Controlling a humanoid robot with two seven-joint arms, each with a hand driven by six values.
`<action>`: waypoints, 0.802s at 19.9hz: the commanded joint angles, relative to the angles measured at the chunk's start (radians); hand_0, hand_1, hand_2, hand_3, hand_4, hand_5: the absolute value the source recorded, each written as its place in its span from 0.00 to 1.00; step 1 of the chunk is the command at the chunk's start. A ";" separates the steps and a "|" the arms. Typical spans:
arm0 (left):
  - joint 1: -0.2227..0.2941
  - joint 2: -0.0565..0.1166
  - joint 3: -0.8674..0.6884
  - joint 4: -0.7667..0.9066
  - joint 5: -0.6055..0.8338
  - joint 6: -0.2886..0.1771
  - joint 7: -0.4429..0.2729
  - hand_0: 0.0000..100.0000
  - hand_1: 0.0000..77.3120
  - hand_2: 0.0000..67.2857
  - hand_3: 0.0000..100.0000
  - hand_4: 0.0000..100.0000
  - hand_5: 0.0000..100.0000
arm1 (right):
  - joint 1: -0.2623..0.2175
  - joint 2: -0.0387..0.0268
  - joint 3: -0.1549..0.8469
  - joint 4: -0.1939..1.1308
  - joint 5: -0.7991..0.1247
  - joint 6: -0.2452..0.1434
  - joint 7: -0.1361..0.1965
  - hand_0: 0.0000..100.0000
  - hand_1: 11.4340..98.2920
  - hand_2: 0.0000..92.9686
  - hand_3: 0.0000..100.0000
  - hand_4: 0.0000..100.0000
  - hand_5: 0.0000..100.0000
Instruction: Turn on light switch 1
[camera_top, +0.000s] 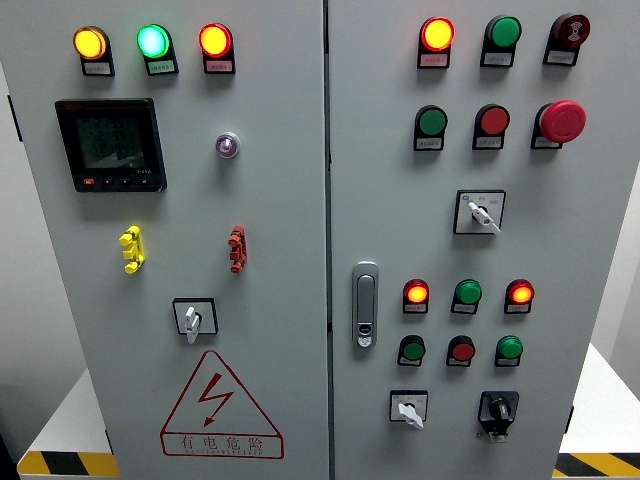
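Cabinet (300, 420) front with lamps, switches, buttons.

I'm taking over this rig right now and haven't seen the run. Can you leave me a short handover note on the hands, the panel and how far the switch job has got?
Hands: neither the left nor the right hand is in view; nothing is touching the cabinet.
Panel: a grey two-door control cabinet fills the view. Left door has one rotary switch above the warning triangle. Right door has three: upper selector, lower white-handled selector, black one.
Lit: amber lamp, green lamp, red lamp on the left door, plus three red lamps on the right.
Done: nothing visible.
Left: labels are too small to read, so identify switch 1, reach it, turn it.
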 joint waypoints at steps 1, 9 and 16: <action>-0.007 0.007 0.013 -0.090 -0.099 0.000 0.000 0.00 0.04 0.00 0.00 0.00 0.00 | 0.000 0.0001 -0.001 0.000 0.000 -0.001 0.000 0.00 0.09 0.00 0.20 0.19 0.10; -0.001 0.034 0.113 -0.372 -0.128 0.072 0.000 0.00 0.10 0.08 0.02 0.03 0.02 | 0.000 0.0001 -0.001 0.000 0.000 0.000 0.000 0.00 0.09 0.00 0.20 0.19 0.10; 0.001 0.004 0.007 -0.664 -0.119 0.097 0.062 0.00 0.11 0.16 0.09 0.08 0.12 | 0.000 0.0001 0.000 0.000 0.000 0.000 0.000 0.00 0.10 0.00 0.20 0.19 0.10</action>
